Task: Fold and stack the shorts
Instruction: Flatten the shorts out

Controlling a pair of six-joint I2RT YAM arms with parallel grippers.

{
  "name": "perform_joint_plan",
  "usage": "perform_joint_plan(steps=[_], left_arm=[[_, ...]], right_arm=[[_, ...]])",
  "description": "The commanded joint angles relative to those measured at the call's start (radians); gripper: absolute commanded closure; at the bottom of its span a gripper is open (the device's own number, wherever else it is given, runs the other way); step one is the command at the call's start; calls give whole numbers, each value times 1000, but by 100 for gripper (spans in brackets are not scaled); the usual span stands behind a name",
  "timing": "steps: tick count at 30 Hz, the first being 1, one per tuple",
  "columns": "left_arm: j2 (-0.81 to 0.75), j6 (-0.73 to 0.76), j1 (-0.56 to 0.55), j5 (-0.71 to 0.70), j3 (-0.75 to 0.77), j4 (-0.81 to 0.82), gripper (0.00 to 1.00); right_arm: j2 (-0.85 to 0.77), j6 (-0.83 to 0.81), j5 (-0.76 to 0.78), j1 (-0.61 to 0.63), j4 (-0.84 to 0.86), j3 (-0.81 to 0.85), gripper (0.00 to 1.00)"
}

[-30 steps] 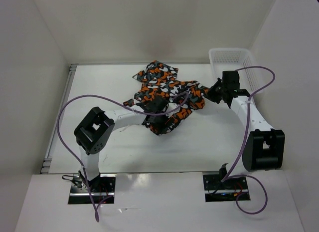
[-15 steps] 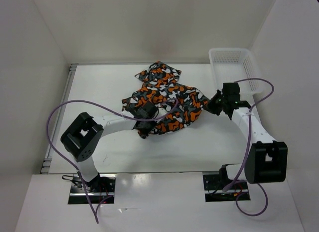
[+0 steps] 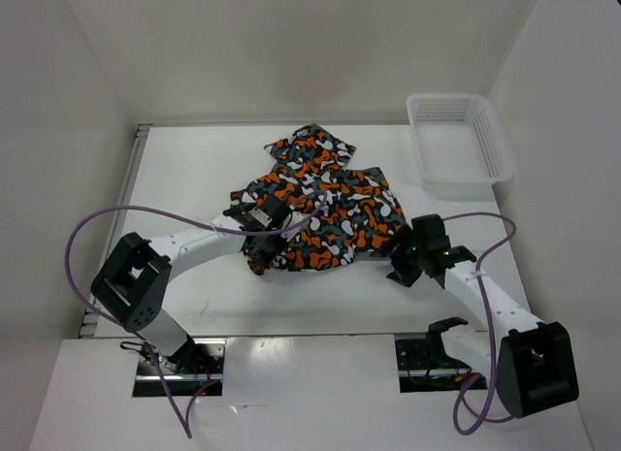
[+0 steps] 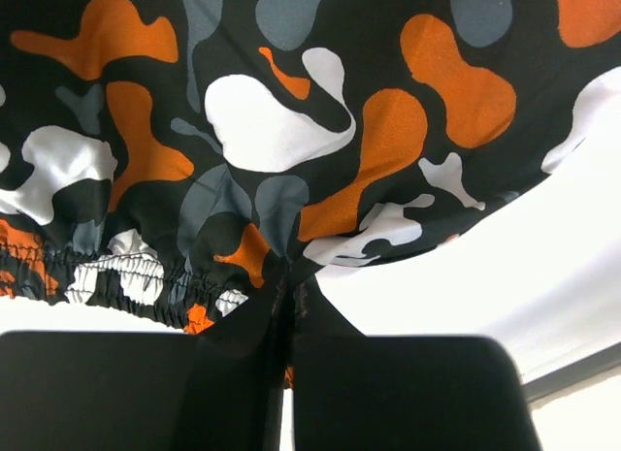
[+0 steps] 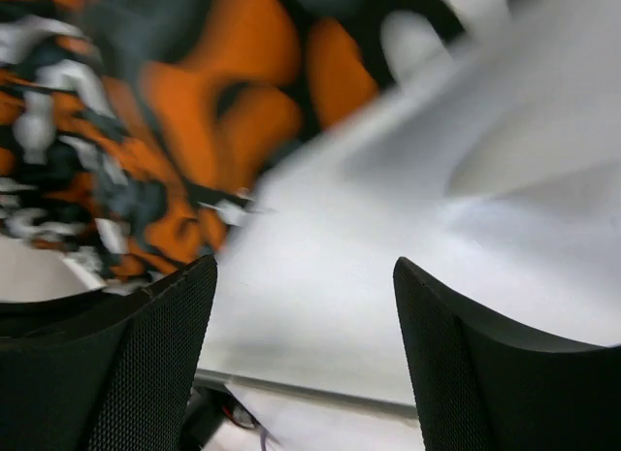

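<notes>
Right gripper (image 3: 396, 264), nearest my side: jaws spread wide over bare table (image 3: 194, 170), nothing between them. In the blurred right wrist view (image 5: 301, 364) the shorts (image 5: 146, 131) lie just beyond the left fingertip; I cannot tell whether cloth touches it.

Left gripper (image 3: 259, 254): fingers pressed together, pinching a fold of the shorts (image 3: 325, 209). In the left wrist view (image 4: 291, 320) the pinched fold runs straight down into the closed tips, with the gathered elastic band just to their left and the printed cloth (image 4: 291, 131) spreading beyond them.

The shorts lie crumpled on the table, between and beyond both grippers.

Basket (image 3: 490, 141): well beyond the right fingertips, apart from the shorts.
</notes>
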Motion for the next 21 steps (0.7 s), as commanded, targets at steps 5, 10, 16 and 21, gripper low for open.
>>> perform_joint_plan(steps=[5,10,16,21], left_arm=[[-62,3,-3,-2,-1,-54,100],[-62,3,-3,-13,19,-77,100],[-103,3,28,-13,28,-97,100],[-103,3,38,11,37,-97,100]], right_arm=[[-156,228,97,83,28,-130,21],[-351,263,-2,-16,110,-240,25],[-541,222,-104,-256,6,-327,33],[-495,198,-45,-234,-5,-304,33]])
